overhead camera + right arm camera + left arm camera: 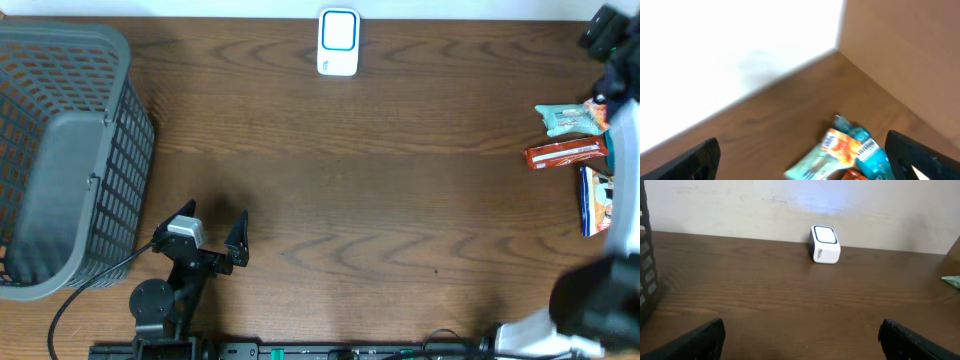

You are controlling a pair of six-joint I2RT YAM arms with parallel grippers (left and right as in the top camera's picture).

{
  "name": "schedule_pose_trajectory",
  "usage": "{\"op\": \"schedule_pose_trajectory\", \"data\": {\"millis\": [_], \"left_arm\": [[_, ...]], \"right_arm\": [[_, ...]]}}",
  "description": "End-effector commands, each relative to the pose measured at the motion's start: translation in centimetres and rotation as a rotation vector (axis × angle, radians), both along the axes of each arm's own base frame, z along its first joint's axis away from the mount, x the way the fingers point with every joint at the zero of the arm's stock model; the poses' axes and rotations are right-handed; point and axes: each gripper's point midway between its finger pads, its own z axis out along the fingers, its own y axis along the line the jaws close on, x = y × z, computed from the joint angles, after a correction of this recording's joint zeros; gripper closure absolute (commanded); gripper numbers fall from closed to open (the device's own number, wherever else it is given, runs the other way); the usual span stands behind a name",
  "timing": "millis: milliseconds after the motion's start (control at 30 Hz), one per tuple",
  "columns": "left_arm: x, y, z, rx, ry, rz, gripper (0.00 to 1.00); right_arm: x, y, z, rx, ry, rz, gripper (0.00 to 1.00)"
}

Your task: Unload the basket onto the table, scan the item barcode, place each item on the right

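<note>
Packets (850, 150) are lying just ahead of my wide-spread right gripper (802, 150); my left gripper (801, 325) is gaping toward the scanner (825, 244).

Right claw (802, 147) spread wide over snack packets on the wooden surface (765, 120).
A teal packet (845, 150) with an orange label lies between the dark fingers (700, 157), with a red packet (852, 175) at its lower edge. Behind, a white wall (730, 40) meets a brown panel (900, 45).

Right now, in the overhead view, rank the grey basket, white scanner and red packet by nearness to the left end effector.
1. Grey basket, close beside the left end effector, on its left.
2. White scanner, far edge, centre.
3. Red packet, far right side.
</note>
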Motion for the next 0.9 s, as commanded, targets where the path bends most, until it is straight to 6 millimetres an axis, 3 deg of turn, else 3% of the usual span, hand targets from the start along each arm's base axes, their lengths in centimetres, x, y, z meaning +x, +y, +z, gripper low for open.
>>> {"op": "schedule_pose_trajectory", "data": {"millis": [0, 133, 200, 433, 633, 767, 867], "left_arm": [[-0.1, -0.2, -1.7, -0.005, 0.042, -0.015, 0.02], [-0.1, -0.2, -1.7, -0.005, 0.042, -0.015, 0.02], [-0.1, -0.2, -1.7, -0.005, 0.042, -0.015, 0.02], [-0.1, -0.2, -1.6, -0.005, 0.042, -0.015, 0.02], [-0.1, -0.2, -1.7, -0.005, 0.042, -0.015, 0.02], [-0.1, -0.2, -1.6, -0.005, 0.042, -0.015, 0.02], [-0.1, -0.2, -1.7, -0.005, 0.042, -0.015, 0.02]], "right_arm": [[-2.5, 5.2, 5.8, 0.065, -0.120, 0.203, 0.01], [-7.1, 7.7, 11.0, 0.062, -0.218, 0.253, 0.01], [-9.5, 8.3, 12.6, 0.071, -0.249, 0.245, 0.01], [-17.0, 10.3, 15.1, 0.062, -0.269, 0.247, 0.01], [-21.8, 11.6, 13.9, 0.087, -0.206, 0.242, 0.01], [-24.6, 12.4, 11.6, 0.124, -0.115, 0.234, 0.01], [-27.2, 13.1, 8.3, 0.180, 0.025, 0.222, 0.01]]}}
